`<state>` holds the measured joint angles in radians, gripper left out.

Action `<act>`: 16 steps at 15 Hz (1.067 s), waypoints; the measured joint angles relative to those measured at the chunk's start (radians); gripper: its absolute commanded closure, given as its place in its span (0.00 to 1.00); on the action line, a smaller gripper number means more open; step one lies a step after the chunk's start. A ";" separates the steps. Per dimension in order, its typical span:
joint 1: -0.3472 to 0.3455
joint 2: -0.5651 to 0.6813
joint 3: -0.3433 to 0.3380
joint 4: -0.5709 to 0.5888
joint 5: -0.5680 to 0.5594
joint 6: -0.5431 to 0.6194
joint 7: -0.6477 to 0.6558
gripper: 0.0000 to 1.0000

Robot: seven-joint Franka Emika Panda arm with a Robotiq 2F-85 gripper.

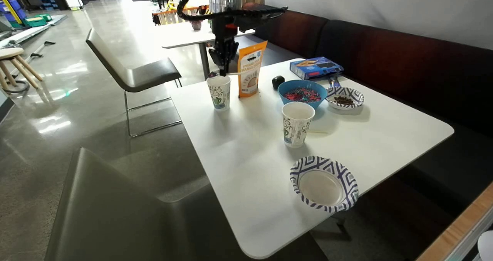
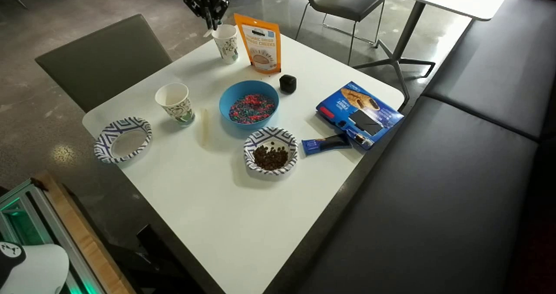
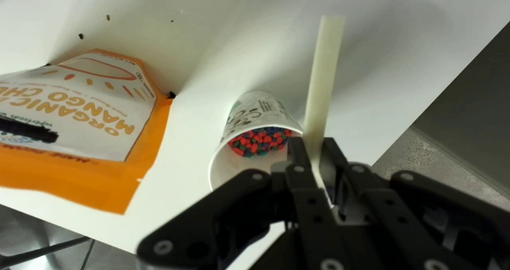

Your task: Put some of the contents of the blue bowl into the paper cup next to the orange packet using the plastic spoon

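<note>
My gripper [image 3: 312, 146] is shut on the pale plastic spoon [image 3: 323, 70], whose handle sticks out past the fingertips in the wrist view. The far end of the spoon is mostly hidden behind the fingers; a dark speckled bit shows by the gripper in an exterior view. The paper cup [image 1: 219, 97] stands upright right below the gripper, beside the orange packet [image 2: 263, 46]. Red, green and dark blue pieces [image 3: 261, 142] lie inside this cup, its opening partly covered by my fingers. The blue bowl [image 2: 232, 95] holds many similar pieces and sits mid-table, away from the gripper.
Another paper cup [image 1: 296, 124] stands in front of the blue bowl, near a pale stick [image 2: 205, 127]. Patterned bowls, one [image 2: 290, 148] with brown bits and one [image 1: 348, 180] at the table edge, a blue box [image 2: 360, 111], a wrapped bar [image 2: 325, 144] and a black object [image 2: 288, 84] lie around.
</note>
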<state>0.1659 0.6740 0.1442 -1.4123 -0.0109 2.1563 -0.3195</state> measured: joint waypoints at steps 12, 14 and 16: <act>0.000 0.006 -0.001 0.012 -0.001 -0.002 0.003 0.96; -0.002 0.006 -0.002 0.012 -0.001 -0.002 0.003 0.96; -0.005 0.006 -0.005 0.012 -0.002 -0.002 0.003 0.96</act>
<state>0.1612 0.6800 0.1391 -1.3999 -0.0124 2.1543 -0.3167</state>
